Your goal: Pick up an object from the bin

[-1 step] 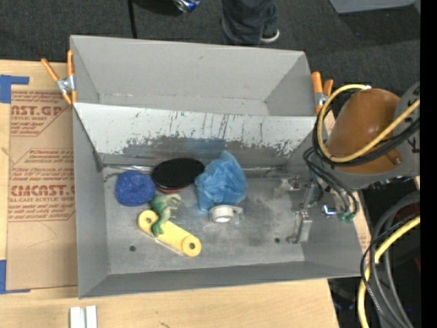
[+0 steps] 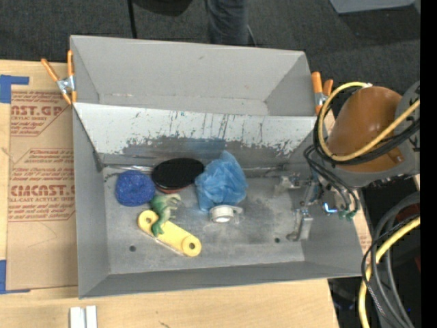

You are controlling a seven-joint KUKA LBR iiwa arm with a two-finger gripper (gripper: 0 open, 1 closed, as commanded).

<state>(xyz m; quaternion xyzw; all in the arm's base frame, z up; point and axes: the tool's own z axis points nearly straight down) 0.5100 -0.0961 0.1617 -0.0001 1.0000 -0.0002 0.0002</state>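
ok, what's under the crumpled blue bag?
A small white ring shows at the blue bag's lower edge, seemingly tucked partly under; whatever lies further beneath is covered.

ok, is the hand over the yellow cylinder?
No, the hand is over bare bin floor at the right, well apart from the yellow cylinder lying at lower left.

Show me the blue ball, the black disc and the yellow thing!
blue ball [image 2: 134, 188], camera view, its fuzzy middle.
black disc [image 2: 177, 173], camera view, middle of its top face.
yellow thing [image 2: 174, 236], camera view, middle of its long body.
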